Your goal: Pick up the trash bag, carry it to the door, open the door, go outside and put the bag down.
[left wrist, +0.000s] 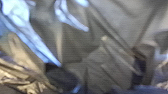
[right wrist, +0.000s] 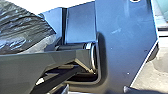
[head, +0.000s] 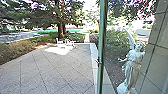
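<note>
Creased dark plastic of the trash bag is shown close up in the left wrist view, and the bag is also seen beyond the robot's own parts in the right wrist view; whether either pincer is spread or pressed together cannot be told. Ahead, an upright green frame is seen, with a pale winged statue beside a tiled wall to its right, and paving stretched toward white chairs near a tree to its left.
</note>
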`<state>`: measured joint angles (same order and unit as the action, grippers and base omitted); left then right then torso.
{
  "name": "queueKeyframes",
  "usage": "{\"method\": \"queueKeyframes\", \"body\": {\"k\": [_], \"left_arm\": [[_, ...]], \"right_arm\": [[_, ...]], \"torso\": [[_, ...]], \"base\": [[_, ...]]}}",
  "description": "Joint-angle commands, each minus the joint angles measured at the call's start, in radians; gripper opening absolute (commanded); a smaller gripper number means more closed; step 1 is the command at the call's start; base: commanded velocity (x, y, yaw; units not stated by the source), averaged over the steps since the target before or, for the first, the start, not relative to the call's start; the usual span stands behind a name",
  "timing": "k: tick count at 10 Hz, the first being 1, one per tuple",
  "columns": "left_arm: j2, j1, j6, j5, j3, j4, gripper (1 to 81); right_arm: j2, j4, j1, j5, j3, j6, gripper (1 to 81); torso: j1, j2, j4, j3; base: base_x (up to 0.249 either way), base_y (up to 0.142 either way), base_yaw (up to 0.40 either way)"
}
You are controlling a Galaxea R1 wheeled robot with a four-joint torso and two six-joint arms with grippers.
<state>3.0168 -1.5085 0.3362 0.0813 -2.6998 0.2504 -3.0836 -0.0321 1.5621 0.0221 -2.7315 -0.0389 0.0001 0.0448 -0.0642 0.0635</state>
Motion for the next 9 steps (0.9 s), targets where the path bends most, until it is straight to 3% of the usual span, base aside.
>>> {"method": "queueKeyframes", "body": {"k": [1, 9], "left_arm": [[-0.002, 0.050, 0.003, -0.061, 0.008, -0.008, 1.0], [-0.002, 0.050, 0.001, -0.060, 0.008, -0.010, 1.0]], "right_arm": [[-0.009, 0.008, -0.047, 0.061, 0.009, -0.013, 81.1], [-0.013, 0.012, -0.044, 0.076, 0.013, -0.015, 81.1]], "torso": [[0.000, 0.000, 0.000, 0.000], [0.001, 0.000, 0.000, 0.000]], "base": [[0.113, 0.000, 0.000], [0.113, 0.000, 0.000]]}}
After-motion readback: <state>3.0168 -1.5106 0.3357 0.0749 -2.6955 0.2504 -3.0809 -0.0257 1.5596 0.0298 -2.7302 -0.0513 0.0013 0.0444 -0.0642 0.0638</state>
